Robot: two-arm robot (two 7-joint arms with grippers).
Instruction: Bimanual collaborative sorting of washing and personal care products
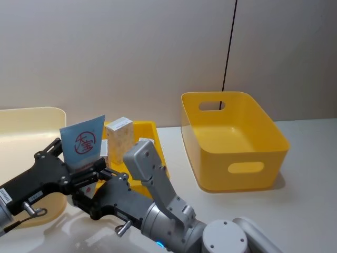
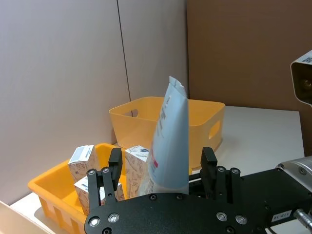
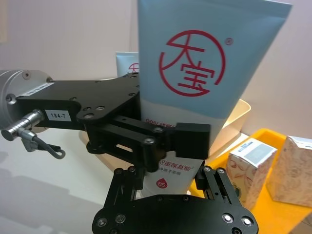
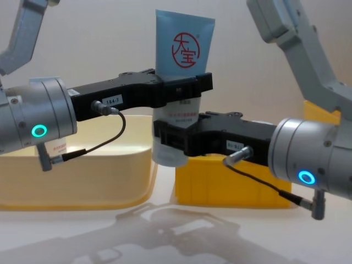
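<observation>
The squeeze tube is standing upright inside both sets of jaws, the left gripper crossing its middle and the right gripper just below. The left is open, not clamping; the right is closing. If one is letting go early, the tube is risking a drop.

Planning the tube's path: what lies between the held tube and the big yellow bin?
Head view: a small yellow tray of cartons, between tube and bin.

Upper centre, chest view: squeeze tube with red ringed logo reading 大宝; lower on it, right wrist view, a red dot marked B5. Left of centre, sticker on left gripper: 184-7.
</observation>
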